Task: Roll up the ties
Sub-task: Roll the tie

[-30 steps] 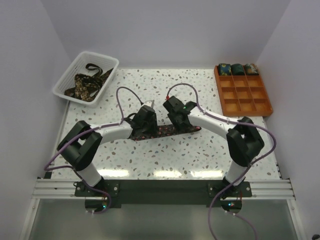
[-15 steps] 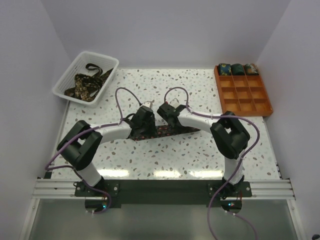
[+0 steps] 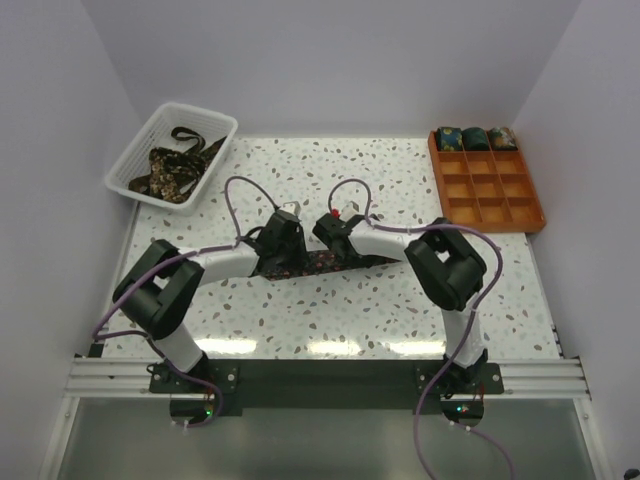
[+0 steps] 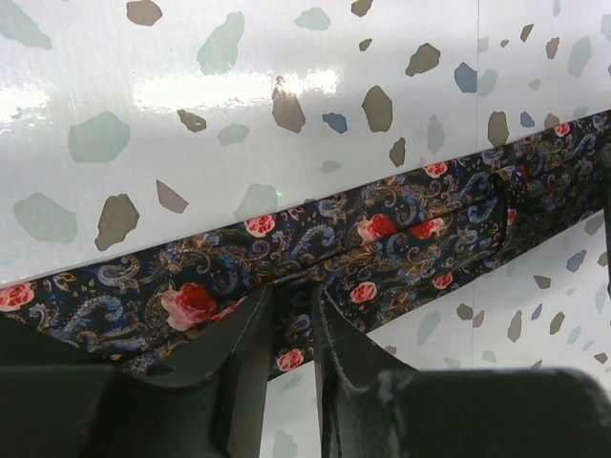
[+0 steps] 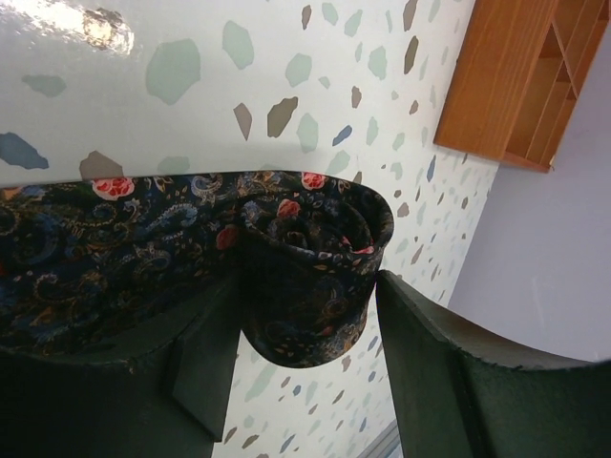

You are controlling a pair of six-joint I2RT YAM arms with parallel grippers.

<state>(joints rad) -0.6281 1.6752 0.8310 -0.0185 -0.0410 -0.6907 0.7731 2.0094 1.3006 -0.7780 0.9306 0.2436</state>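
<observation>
Table point(image 3: 400, 310) first: I've got the tie point(image 3: 365, 260) laid flat mid-table, well apart from the basket point(image 3: 130, 165) at far left and the tray point(image 3: 440, 190) at far right. That leaves me bare room to roll along it.

My left pincer point(image 4: 291, 291) is narrow, tips pressed down on the strip with a ridge of cloth nipped between them. I reckon that pins the flat part so it doesn't skid or bunch.

My right pincer point(image 5: 305, 277) straddles the rolled end point(image 5: 315, 239), one jaw on each side and about touching it. I can't tell if that's a firm hold. Seems there to stop the coil springing open.

Direction-wise, the tie's long axis runs left to right, with the right end a bit farther from me than the left. The coil's spiral face looks up at my right wrist camera.
</observation>
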